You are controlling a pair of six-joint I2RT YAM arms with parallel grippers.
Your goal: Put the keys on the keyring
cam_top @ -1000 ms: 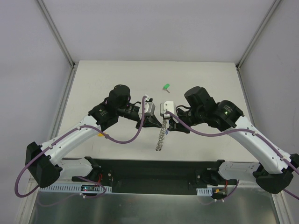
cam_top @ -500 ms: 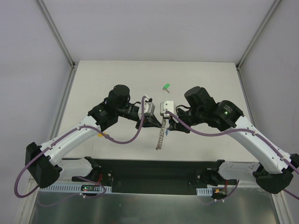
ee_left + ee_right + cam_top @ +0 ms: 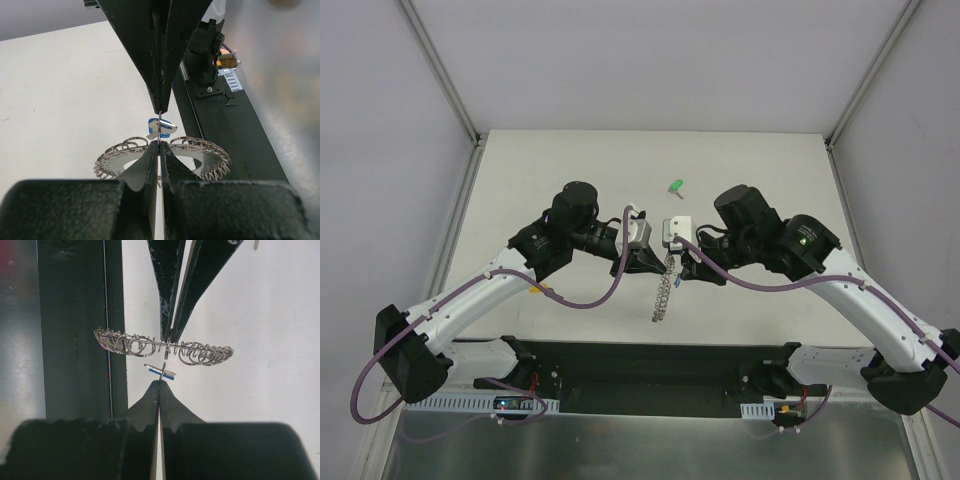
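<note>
The keyring (image 3: 662, 295), a silver ring edged with wire loops, hangs edge-on between the two arms above the table. In the left wrist view my left gripper (image 3: 160, 144) is shut on the keyring (image 3: 200, 152) at its rim. My right gripper (image 3: 160, 381) is shut on a small wire loop carrying the blue key (image 3: 167, 373), just below the keyring (image 3: 205, 354). From the left wrist, the right gripper (image 3: 160, 111) points down at the blue key (image 3: 166, 130). Seen from above, the left gripper (image 3: 658, 264) and right gripper (image 3: 673, 270) meet tip to tip.
A green key (image 3: 676, 185) lies alone on the white table (image 3: 570, 170) behind the grippers. A small yellow piece (image 3: 534, 287) shows beside the left arm. The black base strip (image 3: 640, 365) runs along the near edge, and grey walls enclose the table.
The hanging keyring has shifted very slightly to the left. Both arms stay almost where they were, with their grips unchanged.
</note>
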